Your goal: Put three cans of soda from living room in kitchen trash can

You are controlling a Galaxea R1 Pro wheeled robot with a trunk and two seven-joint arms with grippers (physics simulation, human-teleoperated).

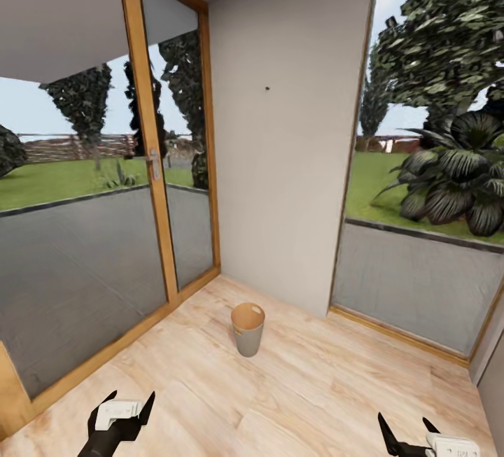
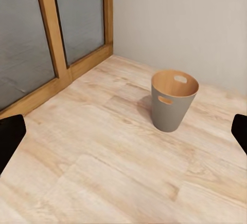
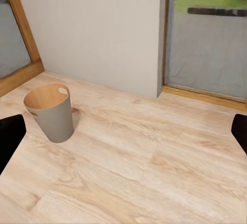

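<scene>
The trash can (image 1: 248,334), a small tapering bucket, pale grey outside and coppery brown inside, stands upright on the light wood floor near a wall corner. It looks empty from what shows of its inside. It also shows in the left wrist view (image 2: 172,106) and the right wrist view (image 3: 51,116). My left gripper (image 1: 129,401) hangs low at the near left, open, with nothing between its fingers (image 2: 10,136). At the near right my right gripper (image 1: 404,430) is open and empty too, its fingers (image 3: 10,134) spread wide. Both are well short of the bucket. The soda cans are out of view.
Wood-framed glass doors (image 1: 150,163) with a metal handle run along the left. A plain white wall section (image 1: 287,128) stands behind the bucket. A floor-to-ceiling window (image 1: 420,289) onto a garden closes the right side. Bare wood floor (image 1: 280,401) lies between me and the bucket.
</scene>
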